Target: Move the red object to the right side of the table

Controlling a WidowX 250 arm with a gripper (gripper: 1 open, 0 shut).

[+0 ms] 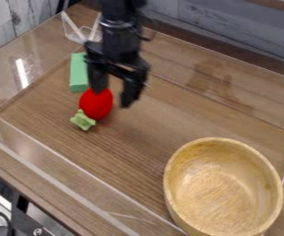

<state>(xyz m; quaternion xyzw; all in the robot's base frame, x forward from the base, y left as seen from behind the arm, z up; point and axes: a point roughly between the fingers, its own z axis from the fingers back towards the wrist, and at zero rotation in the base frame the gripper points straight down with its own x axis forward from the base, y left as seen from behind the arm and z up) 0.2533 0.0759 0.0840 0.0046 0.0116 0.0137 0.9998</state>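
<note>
Wooden bowl [225, 189] sat nearest at five o'clock on the table [157, 120], while at ten o'clock the red object [97, 102], seemingly light, hard, slippery and best pinched across its belly, lay beneath the gripper's [112, 90] parted jaws.

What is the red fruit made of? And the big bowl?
The red toy fruit looks like felt; no light glints off its fuzzy skin. The bowl looks like pale, matte wood, with faint grain lines showing inside.
</note>
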